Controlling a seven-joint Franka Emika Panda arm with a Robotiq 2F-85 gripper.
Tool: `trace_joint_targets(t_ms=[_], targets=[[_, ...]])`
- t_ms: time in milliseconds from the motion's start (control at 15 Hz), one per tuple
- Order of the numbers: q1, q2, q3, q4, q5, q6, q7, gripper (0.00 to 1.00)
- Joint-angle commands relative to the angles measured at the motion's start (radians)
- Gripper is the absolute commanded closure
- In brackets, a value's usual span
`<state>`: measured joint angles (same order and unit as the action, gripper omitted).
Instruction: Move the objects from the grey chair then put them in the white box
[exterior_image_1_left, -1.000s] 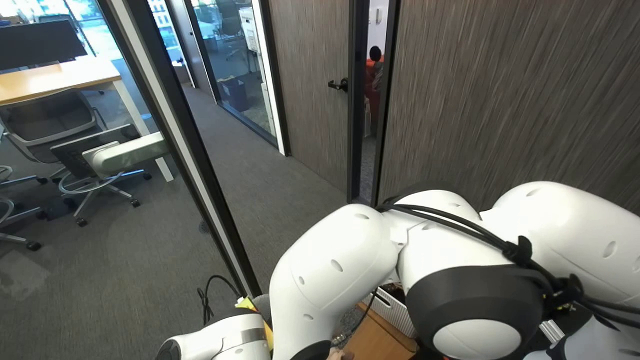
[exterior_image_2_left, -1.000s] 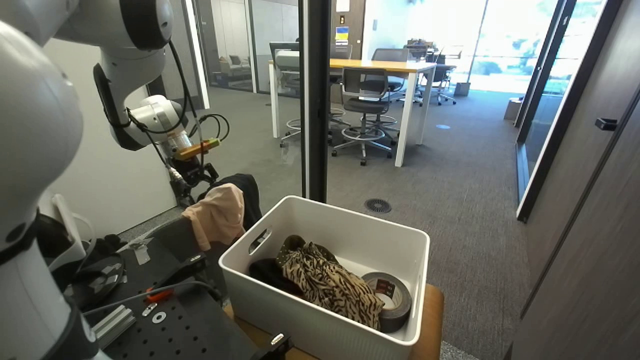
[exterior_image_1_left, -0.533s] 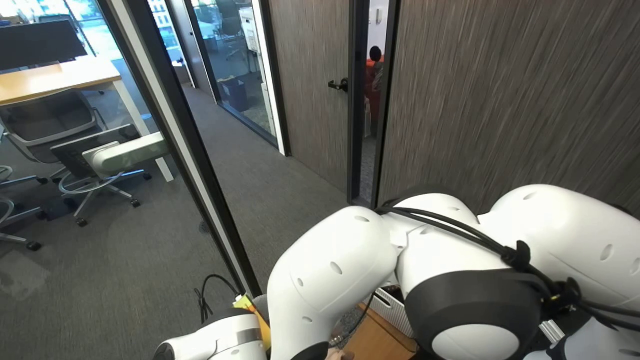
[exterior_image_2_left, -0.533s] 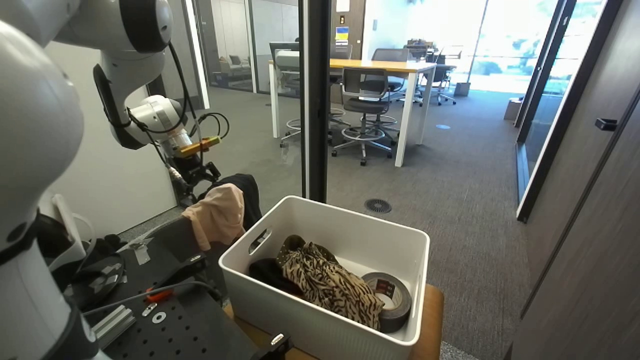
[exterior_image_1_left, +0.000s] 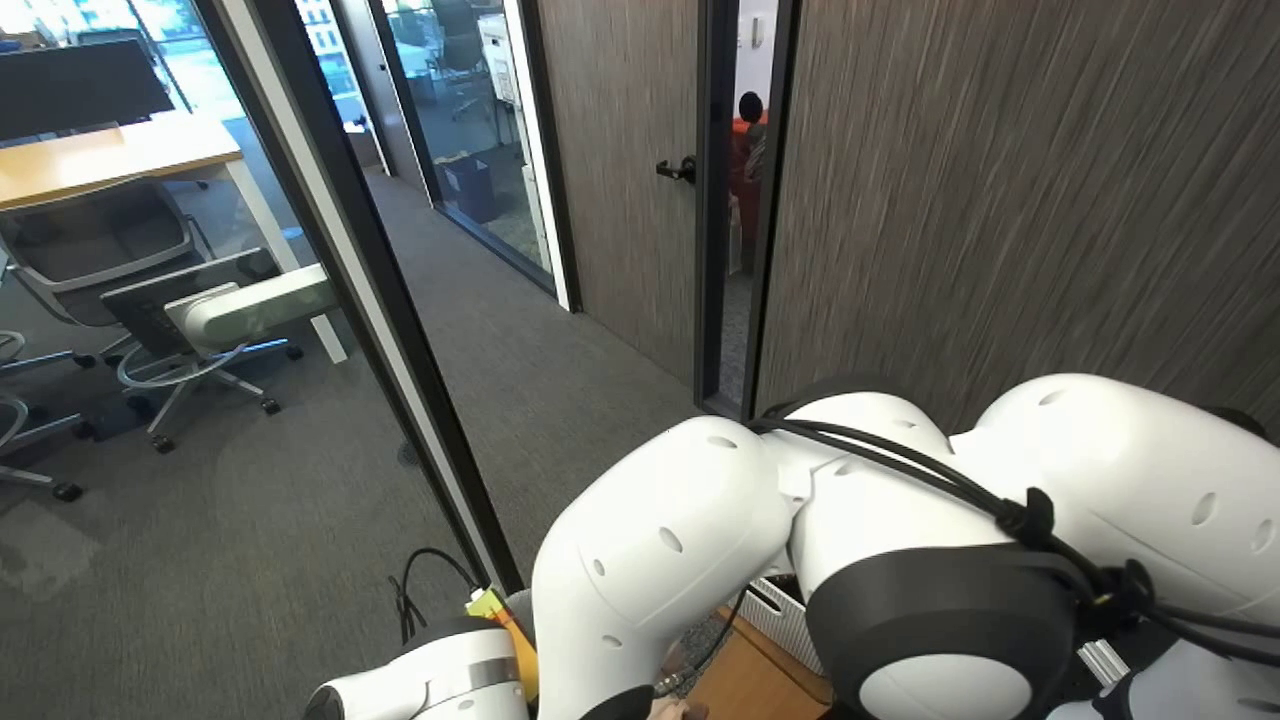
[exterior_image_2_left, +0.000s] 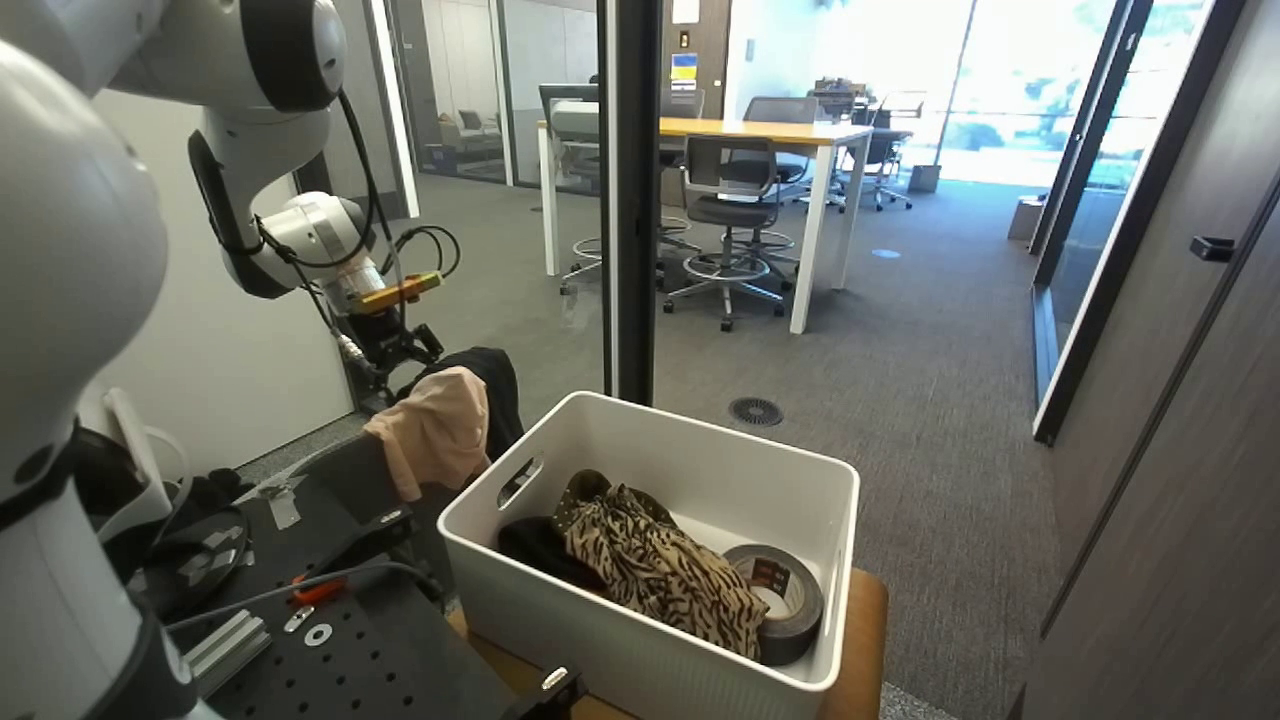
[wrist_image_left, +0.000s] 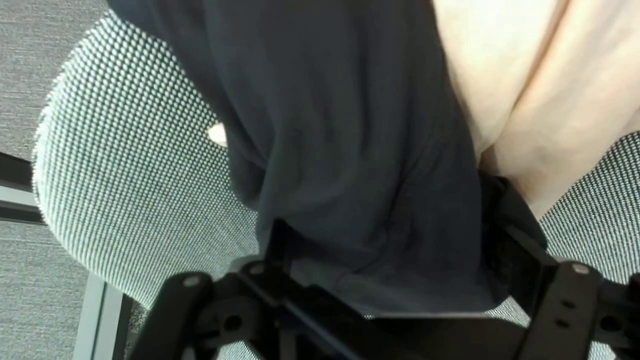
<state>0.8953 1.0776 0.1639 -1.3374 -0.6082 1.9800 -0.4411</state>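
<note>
My black two-fingered gripper (wrist_image_left: 391, 242) gapes wide, gripping nothing, astride draped black cloth (wrist_image_left: 345, 145) I judge limp, light, best pinched between the jaws.

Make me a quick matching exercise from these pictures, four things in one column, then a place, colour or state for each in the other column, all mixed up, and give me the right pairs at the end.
Things:
1. Box
2. Tape
3. Peach cloth
4. Gripper

Places, colours or states:
A. Draped over the chair
B. White
C. Jaws apart, close to the black cloth
D. Inside the box, with the patterned cloth

Right pairs: 1-B, 2-D, 3-A, 4-C.
</note>
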Motion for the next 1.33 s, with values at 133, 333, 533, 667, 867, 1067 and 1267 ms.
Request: trace_joint_targets(t_ms=[133, 333, 533, 667, 867, 1067, 1267], targets=[[0.014, 0.028, -0.005, 0.060, -0.014, -0.052, -0.006, 0.30], [0.015, 0.032, -0.005, 0.068, -0.012, -0.063, -0.006, 0.47], [0.017, 0.036, -0.005, 0.077, -0.010, -0.078, -0.007, 0.70], [0.017, 0.039, -0.004, 0.083, -0.007, -0.089, -0.005, 0.86], [0.017, 0.042, -0.001, 0.089, -0.003, -0.101, -0.005, 0.93], [0.018, 0.046, 0.000, 0.096, -0.001, -0.113, -0.006, 0.90], [0.015, 0.046, 0.006, 0.100, 0.008, -0.126, -0.012, 0.91]])
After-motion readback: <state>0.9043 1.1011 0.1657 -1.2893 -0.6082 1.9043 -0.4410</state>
